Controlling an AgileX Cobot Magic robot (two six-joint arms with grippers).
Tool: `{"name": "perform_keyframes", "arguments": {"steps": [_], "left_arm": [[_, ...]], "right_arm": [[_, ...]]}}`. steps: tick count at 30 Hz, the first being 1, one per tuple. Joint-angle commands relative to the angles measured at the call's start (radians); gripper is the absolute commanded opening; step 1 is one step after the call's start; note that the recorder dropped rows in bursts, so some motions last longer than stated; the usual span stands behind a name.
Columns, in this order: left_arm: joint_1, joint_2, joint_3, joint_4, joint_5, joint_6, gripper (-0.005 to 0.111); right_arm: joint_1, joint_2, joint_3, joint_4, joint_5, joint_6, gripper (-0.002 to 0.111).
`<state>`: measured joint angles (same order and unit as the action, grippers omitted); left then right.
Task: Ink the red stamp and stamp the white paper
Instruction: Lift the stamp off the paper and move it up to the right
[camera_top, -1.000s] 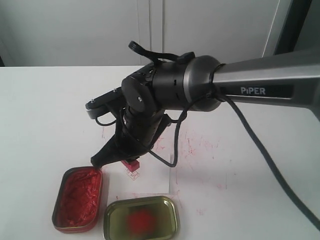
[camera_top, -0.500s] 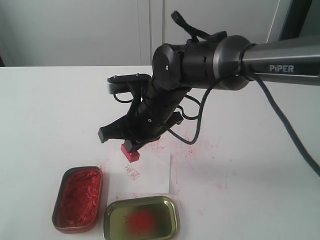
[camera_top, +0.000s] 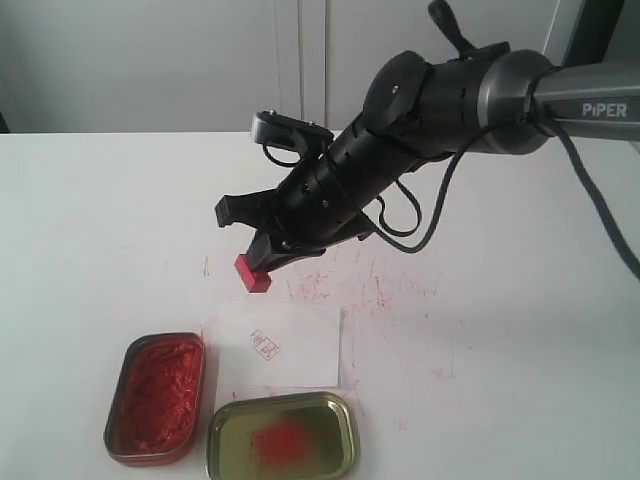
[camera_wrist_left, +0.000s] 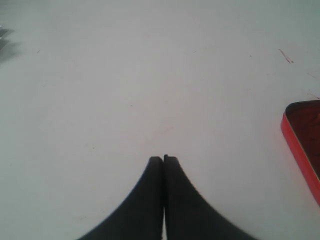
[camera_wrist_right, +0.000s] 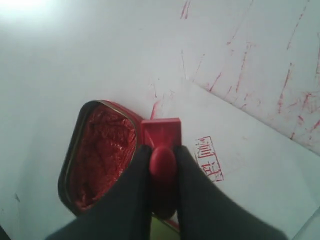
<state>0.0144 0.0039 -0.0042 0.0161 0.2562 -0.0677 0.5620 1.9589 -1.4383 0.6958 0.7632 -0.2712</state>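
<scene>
Right pincer (camera_top: 266, 254) is clamped on the stamp (camera_top: 253, 274), held clear of the desk (camera_top: 100, 220) near the paper's (camera_top: 305, 350) far edge; left pincer (camera_wrist_left: 163, 159) is pressed together.

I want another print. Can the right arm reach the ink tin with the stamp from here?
Probably yes. The right gripper holds the stamp in the air, not far from the ink tin, which lies open with nothing above it and nothing standing in between.
</scene>
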Motion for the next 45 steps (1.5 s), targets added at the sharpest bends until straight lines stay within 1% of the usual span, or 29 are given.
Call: {"name": "perform_keyframes", "arguments": {"steps": [1,6,13,21,28,33,45], "left_arm": [[0.001,-0.004,0.004,0.000,0.000,-0.003,0.000],[0.001,-0.004,0.004,0.000,0.000,-0.003,0.000],[0.001,-0.004,0.004,0.000,0.000,-0.003,0.000],[0.001,-0.004,0.004,0.000,0.000,-0.003,0.000],[0.001,-0.004,0.004,0.000,0.000,-0.003,0.000],[0.001,-0.004,0.004,0.000,0.000,-0.003,0.000],[0.001,-0.004,0.004,0.000,0.000,-0.003,0.000]], "right_arm": [[-0.037,-0.014,0.045,0.083,0.018,-0.078,0.000],[-0.083,-0.014,0.122,0.263,0.023,-0.214,0.000],[-0.135,-0.014,0.216,0.373,0.041,-0.323,0.000],[-0.220,-0.014,0.323,0.612,0.094,-0.529,0.000],[-0.279,-0.014,0.403,0.723,0.125,-0.631,0.000],[-0.325,-0.014,0.441,0.761,0.161,-0.665,0.000],[-0.335,-0.014,0.474,0.819,0.095,-0.678,0.000]]}}
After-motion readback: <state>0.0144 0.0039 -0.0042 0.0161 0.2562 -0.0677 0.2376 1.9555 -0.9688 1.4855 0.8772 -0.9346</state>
